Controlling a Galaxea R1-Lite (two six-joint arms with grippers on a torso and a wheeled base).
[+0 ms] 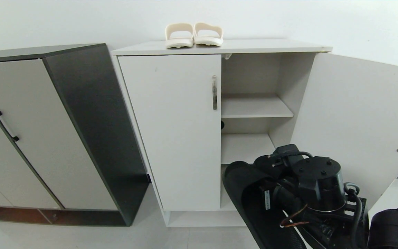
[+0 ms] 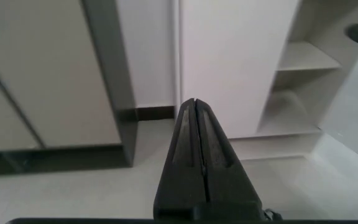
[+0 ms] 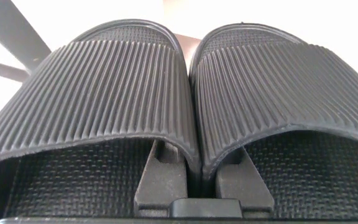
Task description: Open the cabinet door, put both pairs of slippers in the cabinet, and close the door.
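Currently:
1. Done, I judge: white cabinet point(image 1: 219, 46) has its rt door point(image 1: 358, 121) wide open; left door point(image 1: 171, 131) is closed.
2. Rt gripper point(image 3: 199, 186) clamps the black slippers point(image 1: 250, 193), low before the open shelves, not yet inside.
3. Cream slippers point(image 1: 194, 34) sit on the cabinet top; stowing the black pair and closing the door remain.
4. Left gripper point(image 2: 196, 149): fingers pressed together, holding nothing.
5. Room: pale floor point(image 1: 81, 238), white wall point(image 1: 323, 20), grey cabinet point(image 1: 92, 121) to the left.

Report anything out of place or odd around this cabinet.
The cream slippers sit on top of the white cabinet, not inside it, though its right door stands wide open. The black slippers are pinched together in the right gripper. Nothing looks damaged or spilled.
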